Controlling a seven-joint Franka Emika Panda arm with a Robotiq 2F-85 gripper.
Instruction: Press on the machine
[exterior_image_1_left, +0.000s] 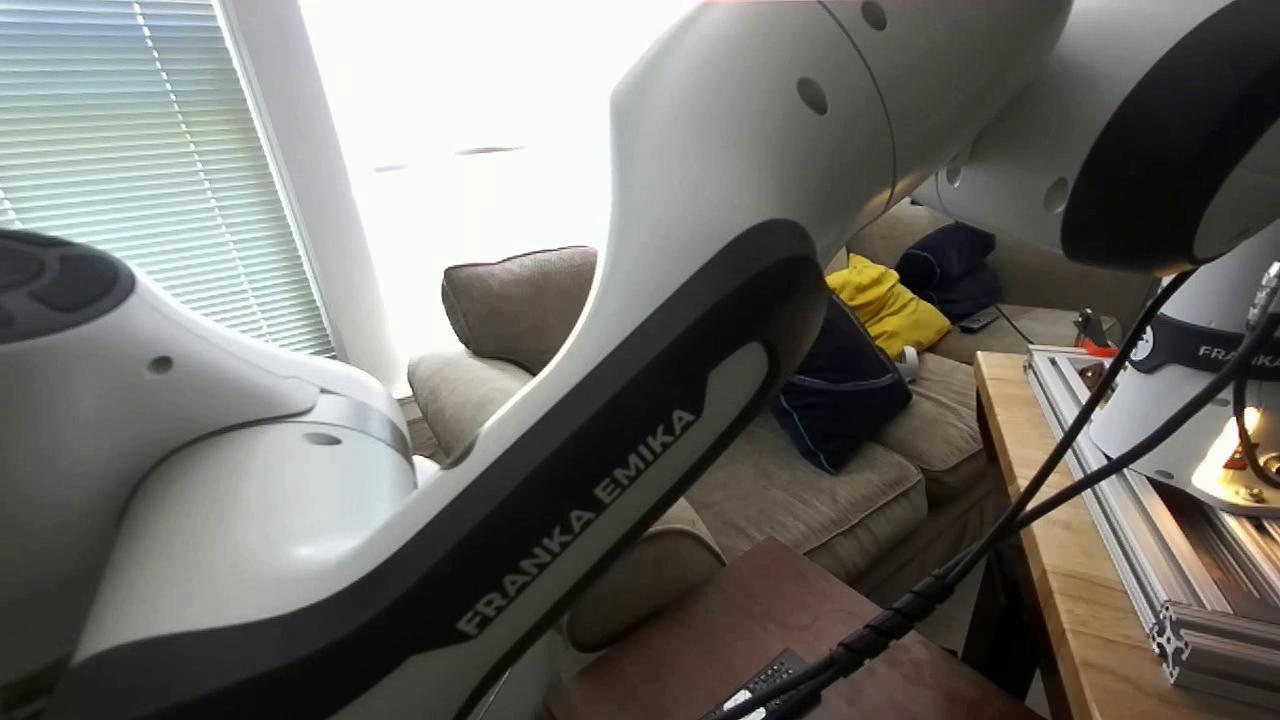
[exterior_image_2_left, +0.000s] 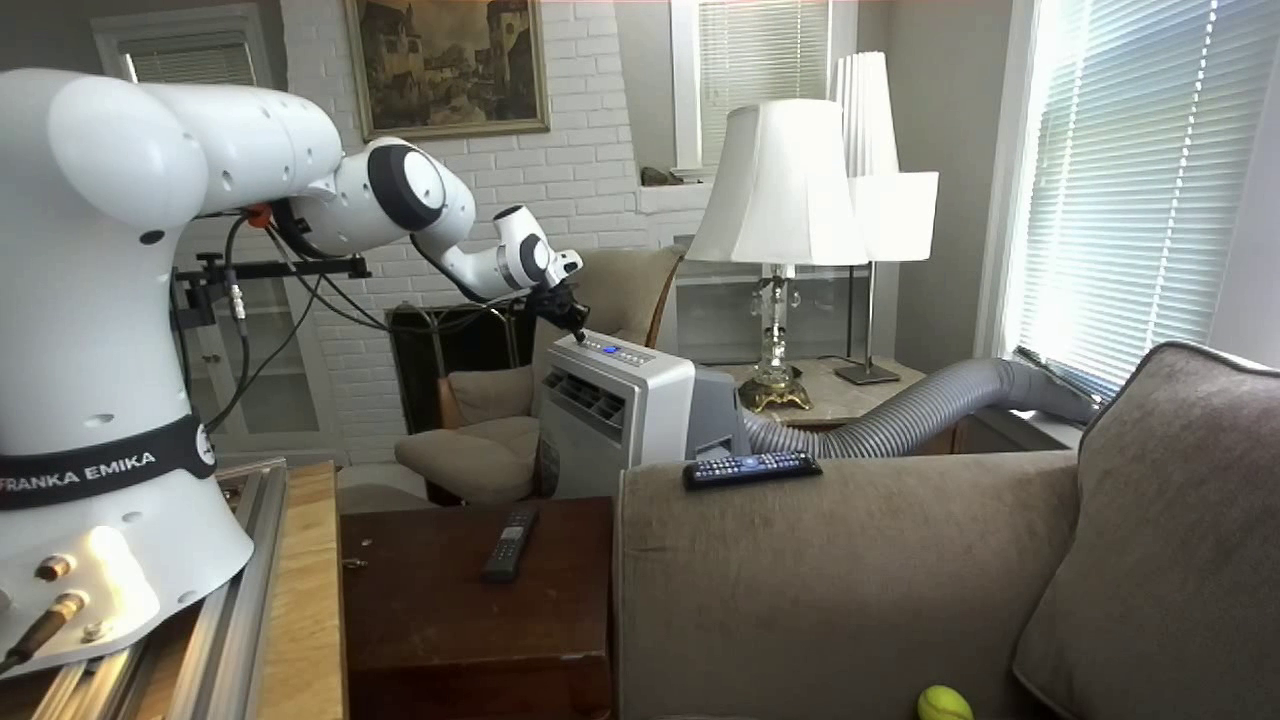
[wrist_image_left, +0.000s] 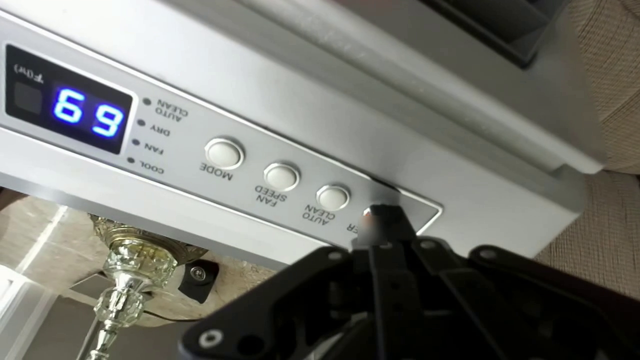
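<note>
The machine (exterior_image_2_left: 660, 405) is a boxy white and grey portable air conditioner with a slatted front grille, standing beyond the sofa arm. Its top panel fills much of the wrist view (wrist_image_left: 300, 85). There, the lit display (wrist_image_left: 67, 100) reads 69 in blue, and the row of round buttons (wrist_image_left: 281, 177) shows upside down. My gripper (wrist_image_left: 387, 217) is shut with nothing visible between its fingers. Its tips are over the end button, labelled with letters ending in "ER", and hide most of it. I cannot tell if they touch it. The gripper tips (exterior_image_2_left: 579, 335) are at the panel's far end in an exterior view.
A grey exhaust hose (exterior_image_2_left: 920, 400) runs from the machine to the window. A lamp (exterior_image_2_left: 775, 300) stands on a side table behind it. An armchair (exterior_image_2_left: 490, 440) is beside the machine. Remotes lie on the sofa arm (exterior_image_2_left: 850, 550) and brown table (exterior_image_2_left: 430, 620).
</note>
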